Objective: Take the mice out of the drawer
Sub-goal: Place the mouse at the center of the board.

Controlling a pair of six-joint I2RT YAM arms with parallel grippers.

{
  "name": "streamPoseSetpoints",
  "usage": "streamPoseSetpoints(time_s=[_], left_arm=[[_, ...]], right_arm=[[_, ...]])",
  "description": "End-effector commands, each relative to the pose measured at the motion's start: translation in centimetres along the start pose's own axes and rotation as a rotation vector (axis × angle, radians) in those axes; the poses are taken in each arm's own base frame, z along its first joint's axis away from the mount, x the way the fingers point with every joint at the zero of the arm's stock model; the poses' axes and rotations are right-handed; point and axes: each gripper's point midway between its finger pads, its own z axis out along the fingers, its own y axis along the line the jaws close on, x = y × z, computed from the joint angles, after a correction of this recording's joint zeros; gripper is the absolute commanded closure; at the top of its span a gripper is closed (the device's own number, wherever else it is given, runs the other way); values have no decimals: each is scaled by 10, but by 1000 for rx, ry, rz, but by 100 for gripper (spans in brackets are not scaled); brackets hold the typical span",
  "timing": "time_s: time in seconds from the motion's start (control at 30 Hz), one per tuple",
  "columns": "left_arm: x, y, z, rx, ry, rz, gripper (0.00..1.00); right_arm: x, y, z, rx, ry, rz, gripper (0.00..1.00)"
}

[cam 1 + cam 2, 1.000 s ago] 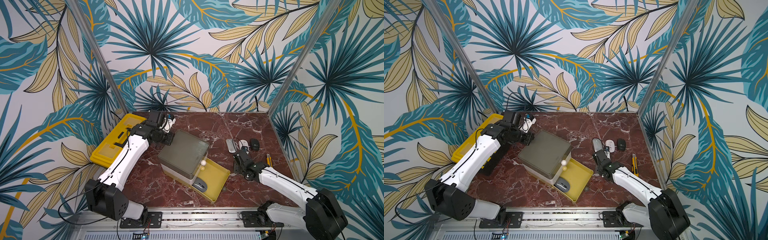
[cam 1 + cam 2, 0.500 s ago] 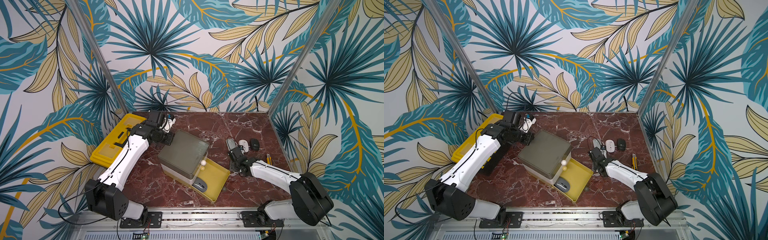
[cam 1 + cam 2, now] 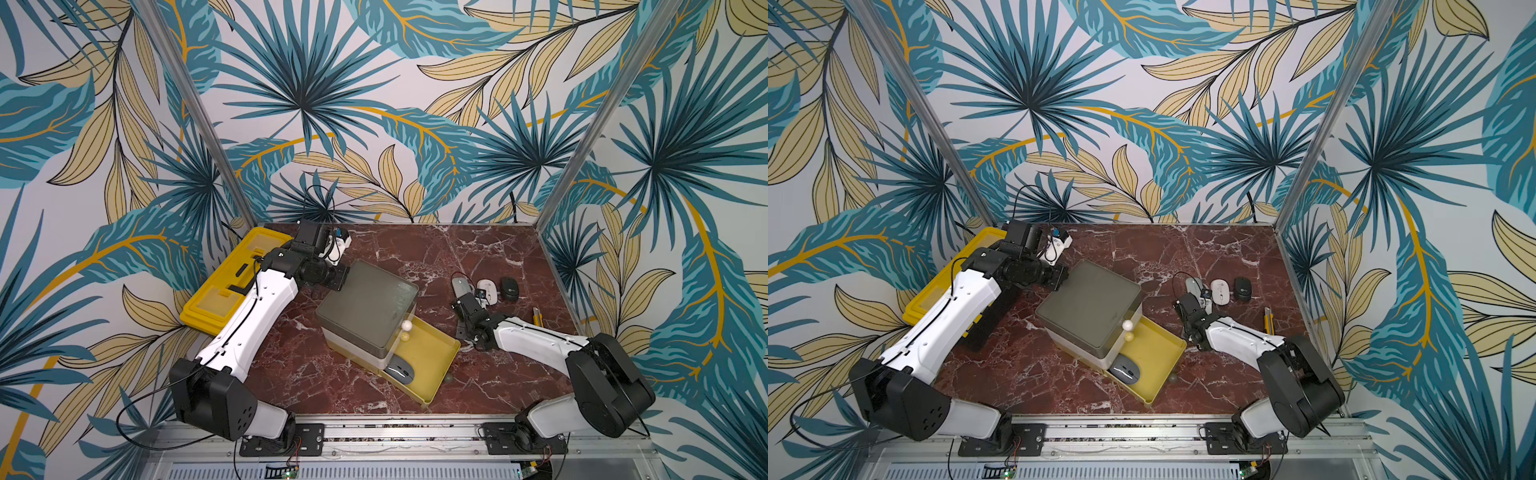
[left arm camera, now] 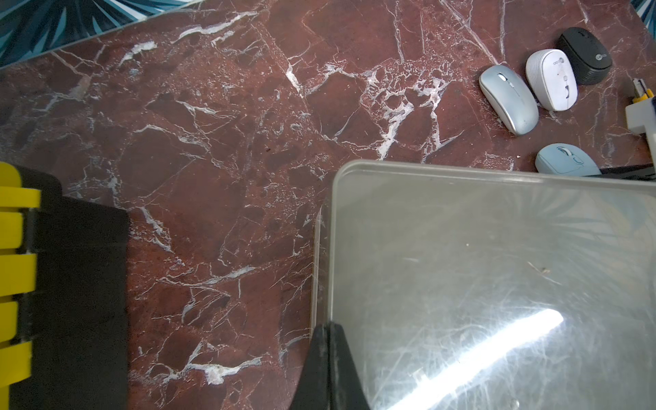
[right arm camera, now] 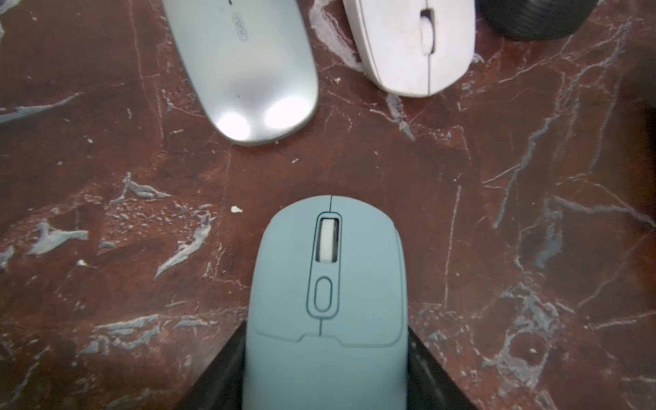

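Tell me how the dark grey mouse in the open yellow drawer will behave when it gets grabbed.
The dark grey mouse looks like a rigid, hard shell, so it should not flex. Its smooth domed top is probably slippery; the sides seem safer. Lying flat on the yellow drawer floor, it will likely slide rather than roll if pushed.

bench: red marble | on it: drawer box, yellow tray, silver mouse, white mouse, black mouse, knife

I log four mice at two o'clock from my closed left gripper: silver mouse, white mouse, black mouse, pale blue mouse.
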Motion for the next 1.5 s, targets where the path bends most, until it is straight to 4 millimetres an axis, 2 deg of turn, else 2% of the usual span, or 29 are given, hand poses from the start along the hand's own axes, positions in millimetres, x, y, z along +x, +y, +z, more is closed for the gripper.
streamPoseSetpoints(time_s=[0.0,0.17,0.37,0.43,0.53,0.77,0.9,0.97,1.03,1.07,1.27,1.4,1.47], left_arm=[[20,-3,8,18,81,-31,100],[21,-2,9,16,83,-33,100],[21,-2,8,16,82,-33,100],[21,-2,9,15,84,-33,100],[21,-2,10,18,84,-32,100],[21,-2,10,17,86,-34,100],[21,-2,10,19,86,-36,100],[21,-3,10,20,86,-36,100],[21,-3,9,20,83,-35,100],[21,-3,8,19,82,-35,100],[21,-3,8,22,81,-34,100],[21,-4,7,24,79,-33,100],[21,-4,7,25,79,-33,100]], right_arm=[[9,-13,3,65,32,-12,28],[-1,-15,-8,63,-14,-10,18],[-18,0,-65,-52,-190,-83,15],[-13,5,-80,-96,-188,-107,15],[7,22,-92,-180,-142,-163,14],[57,82,-134,-397,-122,-372,15],[77,112,-151,-515,-140,-455,22],[84,122,-151,-556,-151,-463,32],[89,131,-151,-614,-162,-453,50],[91,136,-151,-651,-166,-439,54],[113,167,-155,-851,-146,-433,61],[130,183,-154,-926,-140,-482,65],[135,192,-155,-960,-135,-500,70]])
